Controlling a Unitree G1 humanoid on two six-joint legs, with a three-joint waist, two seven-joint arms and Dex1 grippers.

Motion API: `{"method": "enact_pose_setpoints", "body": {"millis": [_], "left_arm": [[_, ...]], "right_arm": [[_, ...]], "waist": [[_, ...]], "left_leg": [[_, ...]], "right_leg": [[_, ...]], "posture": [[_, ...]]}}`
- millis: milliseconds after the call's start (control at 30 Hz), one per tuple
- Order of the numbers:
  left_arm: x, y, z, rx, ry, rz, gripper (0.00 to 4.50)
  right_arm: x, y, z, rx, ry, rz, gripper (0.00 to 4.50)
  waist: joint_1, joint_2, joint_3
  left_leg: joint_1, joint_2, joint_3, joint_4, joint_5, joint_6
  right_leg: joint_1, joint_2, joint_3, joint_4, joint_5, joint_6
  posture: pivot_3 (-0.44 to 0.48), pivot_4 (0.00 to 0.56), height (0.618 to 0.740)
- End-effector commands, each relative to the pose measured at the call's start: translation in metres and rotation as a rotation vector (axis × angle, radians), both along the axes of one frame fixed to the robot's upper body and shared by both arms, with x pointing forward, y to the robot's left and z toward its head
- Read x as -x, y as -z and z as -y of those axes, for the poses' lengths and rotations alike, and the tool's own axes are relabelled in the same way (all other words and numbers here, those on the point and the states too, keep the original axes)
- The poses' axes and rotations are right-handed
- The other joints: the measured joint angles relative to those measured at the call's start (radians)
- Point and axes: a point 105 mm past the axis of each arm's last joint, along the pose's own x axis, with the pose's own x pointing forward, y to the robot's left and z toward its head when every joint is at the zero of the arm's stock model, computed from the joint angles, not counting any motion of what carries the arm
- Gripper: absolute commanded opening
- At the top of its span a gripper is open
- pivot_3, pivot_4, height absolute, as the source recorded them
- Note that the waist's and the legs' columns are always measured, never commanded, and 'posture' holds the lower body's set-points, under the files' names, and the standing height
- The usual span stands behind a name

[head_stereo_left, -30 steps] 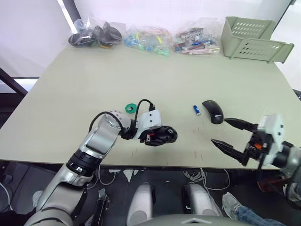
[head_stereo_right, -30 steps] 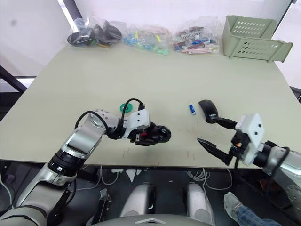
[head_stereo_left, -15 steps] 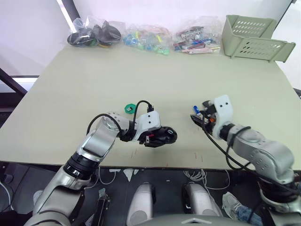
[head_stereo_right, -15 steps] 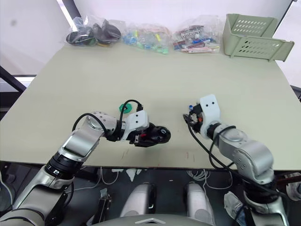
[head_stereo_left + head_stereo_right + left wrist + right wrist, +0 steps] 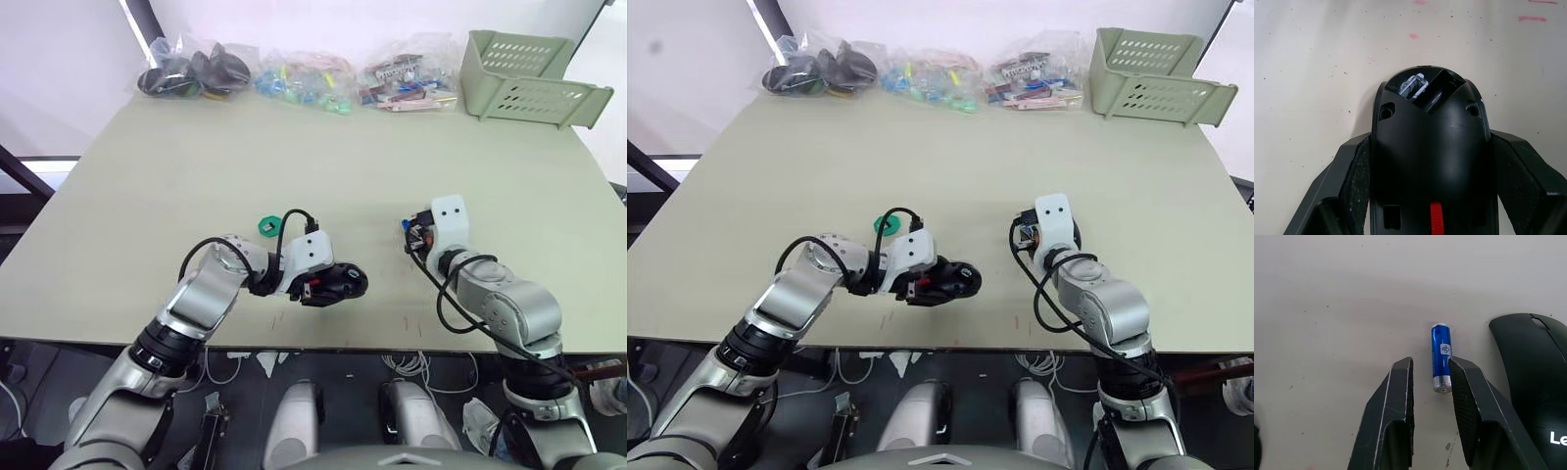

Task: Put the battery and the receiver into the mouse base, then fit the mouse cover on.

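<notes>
Blue cell: the battery [image 5: 1441, 357] lies flat on the desk [image 5: 294, 166], towards the near edge, right of centre; silver end points back at the right wrist.
Right gripper state: right gripper [image 5: 1430, 377] down over the desk, fingers parted by a narrow gap, pinching nothing.
Key relation: battery is not in that gap. It lies beyond the fingertips, in line with the gap, its silver end by the right finger's inner edge. Its long axis runs roughly along the fingers, not across them.
Neighbour: the mouse cover [image 5: 1533, 362], glossy black with white lettering, sits just to the right of the battery; apart from it, but near.
Left gripper state: left gripper [image 5: 1427, 147] clamps the mouse base [image 5: 1427, 161] by its flanks, near the desk's near edge, about midway across. Open compartments at the base's far end, a silvery part in one; red tab nearer the wrist.
Receiver: cannot tell whether the silvery part in the compartment is it; no separate nub made out on the desk.
Nearer arm: right arm, plainly; the left is occupied and well apart from the battery.
Judgement, next move: shift the right gripper slightly towards the cover and onward until the battery sits between the fingers, then close across its width.
Risk: the cover leaves little room for the outer finger; a careless shift may roll the battery or nudge the cover.
Other: green disc [image 5: 268, 225] beside the left arm, untouched.
</notes>
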Motion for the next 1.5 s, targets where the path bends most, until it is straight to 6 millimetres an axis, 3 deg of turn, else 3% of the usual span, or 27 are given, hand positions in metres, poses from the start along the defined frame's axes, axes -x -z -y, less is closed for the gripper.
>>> {"method": "enact_pose_setpoints", "body": {"millis": [33,533,800,867,933,1033,1133,1267,1333,1400,1467,1500], "left_arm": [[0.004,0.006,0.0,-0.013,-0.007,-0.019,3.08],[0.007,0.007,0.002,-0.005,-0.017,-0.023,3.08],[0.007,0.009,0.002,-0.001,-0.022,-0.026,3.08],[0.007,0.009,0.002,0.0,-0.023,-0.026,3.08],[0.007,0.009,0.002,0.0,-0.025,-0.027,3.08],[0.007,0.009,0.002,-0.001,-0.023,-0.026,3.08],[0.008,0.009,0.003,0.0,-0.021,-0.027,3.08],[0.009,0.01,0.003,-0.002,-0.016,-0.035,3.08],[0.01,0.011,0.002,-0.01,-0.011,-0.037,3.08],[0.01,0.012,0.001,-0.02,-0.006,-0.041,3.08],[0.009,0.013,0.0,-0.03,-0.004,-0.042,3.08],[0.009,0.014,0.0,-0.038,0.001,-0.04,3.08]], "right_arm": [[-0.008,-0.01,-0.004,-0.007,0.01,0.05,1.17],[-0.013,0.01,0.002,0.03,0.071,-0.005,1.17],[-0.013,0.009,0.003,0.022,0.08,0.003,1.17],[-0.012,0.01,0.004,0.02,0.079,0.003,0.32],[-0.01,0.008,0.005,0.025,0.076,0.008,0.08],[-0.005,0.004,0.007,0.042,0.052,0.024,0.08],[0.007,-0.002,0.004,0.04,-0.012,0.037,0.08],[0.047,-0.018,0.012,-0.028,-0.112,0.021,0.08],[0.069,-0.017,0.005,-0.079,-0.235,-0.074,0.08],[0.091,-0.005,0.006,0.001,-0.353,-0.211,0.08],[0.102,-0.001,0.007,0.047,-0.429,-0.268,0.08],[0.109,-0.004,-0.002,0.003,-0.504,-0.275,0.08]], "waist": [[-0.001,0.0,0.0],[-0.001,0.0,0.0],[-0.001,0.0,0.0],[0.0,0.0,0.0],[0.0,0.0,0.0],[0.001,0.001,0.0],[0.001,0.001,0.001],[0.005,0.001,0.001],[0.003,0.001,0.001],[0.002,0.001,0.001],[0.002,0.001,0.001],[0.001,0.001,0.001]], "left_leg": [[0.0,0.0,0.0,0.0,0.0,0.0],[0.0,0.0,0.0,-0.001,0.0,0.0],[-0.001,0.0,0.0,-0.001,0.0,0.0],[-0.001,0.0,0.0,-0.001,0.0,0.0],[-0.001,0.0,0.0,-0.001,0.0,0.0],[-0.001,0.0,0.0,-0.002,0.0,0.0],[-0.001,0.0,0.001,-0.002,0.0,0.0],[-0.002,0.0,0.0,-0.004,0.0,0.0],[-0.002,0.0,0.0,-0.004,0.0,0.0],[-0.002,0.0,0.0,-0.003,0.0,0.0],[-0.001,0.001,0.0,-0.003,0.0,0.0],[-0.001,0.001,0.0,-0.003,0.0,0.0]], "right_leg": [[0.0,0.0,0.0,0.0,0.0,0.0],[-0.001,0.0,0.0,0.0,0.0,0.0],[-0.001,0.0,0.0,-0.001,0.0,0.0],[-0.001,0.0,0.0,-0.001,0.0,0.0],[-0.001,-0.001,0.0,-0.001,0.0,0.0],[-0.001,-0.001,0.0,-0.002,0.0,0.0],[-0.001,-0.001,0.0,-0.002,0.0,0.0],[-0.002,-0.001,0.0,-0.003,0.0,0.0],[-0.002,-0.001,0.0,-0.003,0.0,0.0],[-0.002,-0.001,0.0,-0.003,0.0,0.0],[-0.002,-0.002,0.0,-0.003,0.0,0.0],[-0.002,-0.003,0.0,-0.003,0.0,0.0]], "posture": [[0.0,0.15,0.74],[0.0,0.15,0.74],[0.0,0.15,0.74],[0.0,0.15,0.74],[0.0,0.15,0.74],[0.0,0.15,0.74],[0.0,0.15,0.74],[0.0,0.15,0.74],[0.0,0.15,0.74],[0.0,0.15,0.74],[0.0,0.15,0.74],[0.0,0.15,0.74]]}}
